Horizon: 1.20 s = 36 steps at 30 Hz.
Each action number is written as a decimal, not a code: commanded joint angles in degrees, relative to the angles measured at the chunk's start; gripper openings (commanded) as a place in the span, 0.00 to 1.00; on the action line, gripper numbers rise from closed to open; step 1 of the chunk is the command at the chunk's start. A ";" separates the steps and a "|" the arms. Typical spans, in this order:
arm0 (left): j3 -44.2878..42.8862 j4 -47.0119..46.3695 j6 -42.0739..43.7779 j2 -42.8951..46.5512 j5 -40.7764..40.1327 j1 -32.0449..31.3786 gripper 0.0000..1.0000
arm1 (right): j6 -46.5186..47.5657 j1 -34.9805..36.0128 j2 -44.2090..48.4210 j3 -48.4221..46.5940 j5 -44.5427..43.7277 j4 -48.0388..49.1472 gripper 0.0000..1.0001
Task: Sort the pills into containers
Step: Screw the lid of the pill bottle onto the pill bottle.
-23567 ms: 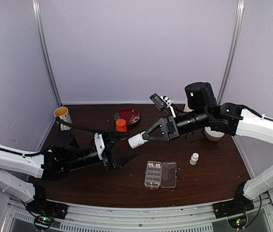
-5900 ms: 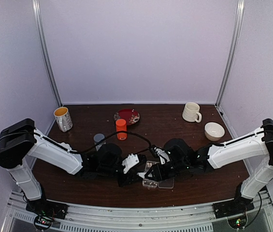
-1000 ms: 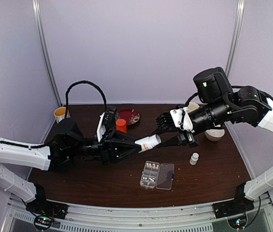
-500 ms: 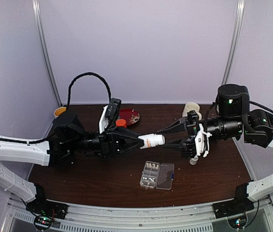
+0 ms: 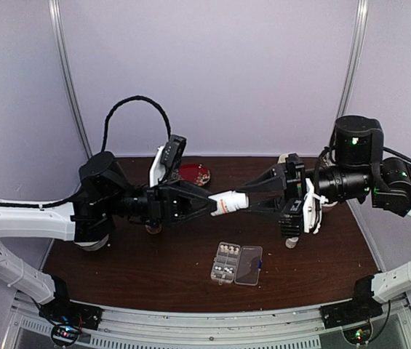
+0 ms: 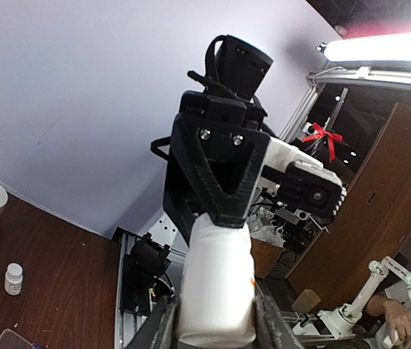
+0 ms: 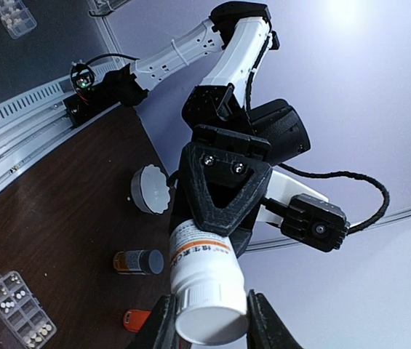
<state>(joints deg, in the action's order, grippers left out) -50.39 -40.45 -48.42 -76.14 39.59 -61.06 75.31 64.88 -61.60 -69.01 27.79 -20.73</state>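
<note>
The left tool [image 5: 216, 205] reaches in from the left and is clamped on the base end of a white bottle [image 5: 228, 202], which hangs level in mid-air above the middle of the tabletop [image 5: 154, 276]. From the right, the right tool [image 5: 252, 198] is clamped on the same bottle at its cap [image 5: 239, 199], so the two tools meet nose to nose with the bottle between them.

The step in hand looks like closing the bottle after pills were poured out. The next move probably calls for one tool to hold firm while the other twists the cap on. The closed bottle would then be brought down and put away.

The organiser box [image 5: 226, 260] lies below the bottle, nearer the front edge, with its clear lid [image 5: 252, 265] folded open to the right. A few pills [image 5: 225, 251] already sit in its compartments.

The tabletop is dark brown wood. A red plate [image 5: 196, 174] lies at the back and a small white bottle [image 5: 290, 243] stands under the right wrist. Pale lilac walls [image 5: 205, 73] with metal posts [image 5: 70, 80] close in the space.
</note>
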 commanded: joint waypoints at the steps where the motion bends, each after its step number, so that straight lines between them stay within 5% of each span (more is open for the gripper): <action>1: -4.59 3.14 5.09 0.08 -9.05 -0.48 0.00 | -9.53 2.47 -8.11 -6.36 11.60 -9.67 0.00; 5: -6.40 12.02 12.26 2.52 -11.63 -0.53 0.00 | -21.65 2.49 -9.21 -8.26 15.38 -11.60 0.00; 15: -3.44 12.00 23.94 6.67 -16.67 -0.48 0.00 | -72.36 2.57 -4.38 1.06 5.94 11.26 0.00; 29: -1.49 21.44 42.84 9.86 -21.18 -0.49 0.00 | -125.43 2.58 -8.26 -2.22 7.81 0.85 0.00; 36: -0.99 21.58 55.15 9.00 -20.64 -0.75 0.00 | -165.63 2.53 -7.40 5.35 15.43 18.07 0.00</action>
<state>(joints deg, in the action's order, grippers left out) -51.27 -14.17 -7.70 -64.49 28.14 -62.30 -56.84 64.84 -67.09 -68.58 30.28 -15.64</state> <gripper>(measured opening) 0.313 0.299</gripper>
